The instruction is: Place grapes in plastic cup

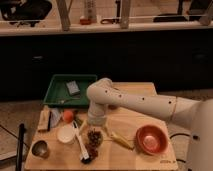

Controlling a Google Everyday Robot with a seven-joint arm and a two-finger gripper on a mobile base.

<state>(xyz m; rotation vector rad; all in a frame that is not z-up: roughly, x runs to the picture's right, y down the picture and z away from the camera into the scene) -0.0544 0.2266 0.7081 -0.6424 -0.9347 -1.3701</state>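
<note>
Gripper is low over the grapes, mid-table toward the front edge; it stands open.

Front strip of the wooden table, left to right: 1 metal cup, 1 white-handled brush, 1 grape bunch, 1 banana, 1 red bowl. 1 white cup sits just left of the grapes, with the brush between them. 1 orange lies behind it. 1 green tray is at the back-left edge and holds 1 sponge. Bare tabletop at the back right.
</note>
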